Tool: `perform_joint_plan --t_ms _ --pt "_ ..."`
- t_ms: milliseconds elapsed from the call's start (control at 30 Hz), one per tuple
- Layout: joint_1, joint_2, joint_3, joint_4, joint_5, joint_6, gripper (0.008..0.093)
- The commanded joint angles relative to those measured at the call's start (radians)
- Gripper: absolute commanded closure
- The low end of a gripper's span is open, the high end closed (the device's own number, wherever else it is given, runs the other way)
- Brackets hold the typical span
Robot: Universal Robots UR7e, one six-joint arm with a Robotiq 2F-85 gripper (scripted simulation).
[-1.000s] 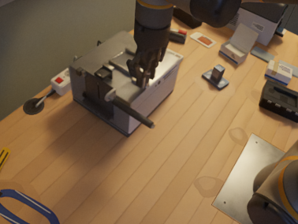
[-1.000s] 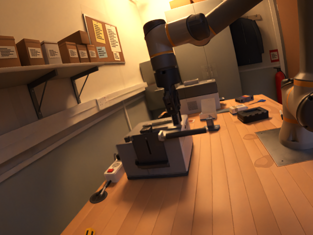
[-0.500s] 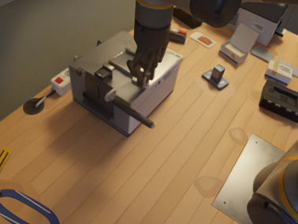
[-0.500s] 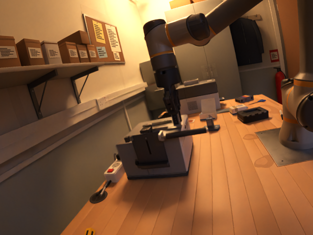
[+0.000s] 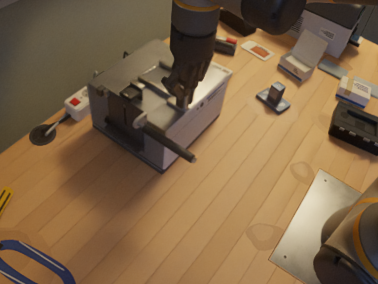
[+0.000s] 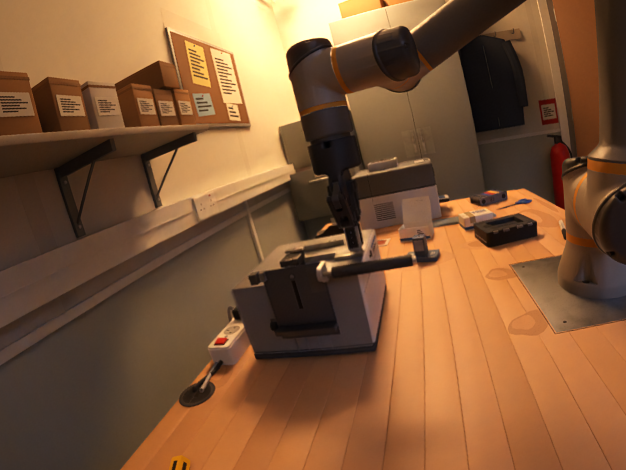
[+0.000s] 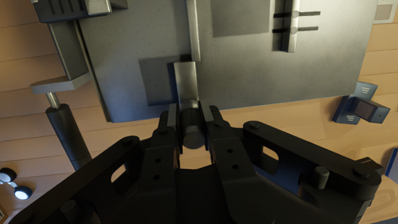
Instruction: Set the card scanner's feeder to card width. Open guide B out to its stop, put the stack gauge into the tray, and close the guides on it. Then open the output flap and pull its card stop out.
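Part of the guide's knob (image 7: 192,126) is hidden between my fingers; it is a dark ribbed cylinder at the near end of a grey guide strip (image 7: 186,82) on top of the card scanner (image 5: 157,102). My gripper (image 7: 189,122) is closed on this knob, one finger on either side of it. A second guide strip (image 7: 193,29) lies further along the same line. The stack gauge (image 5: 275,95), a small dark block on a blue base, stands on the table to the scanner's right. A dark flap (image 6: 298,298) covers the scanner's front face.
A long dark handle (image 5: 167,142) sticks out from the scanner's front corner over the table. A white power strip (image 5: 77,102) lies beside the scanner. A black tray (image 5: 355,125), small boxes (image 5: 302,57) and a printer (image 6: 397,189) sit at the table's far side.
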Motion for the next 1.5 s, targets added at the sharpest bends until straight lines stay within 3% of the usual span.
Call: perform_joint_plan --t_ms 0,1467 --pt "0.001 0.0 0.0 -0.001 0.001 0.0 0.0934" --pt "0.062 0.008 -0.007 -0.002 0.001 0.062 0.0934"
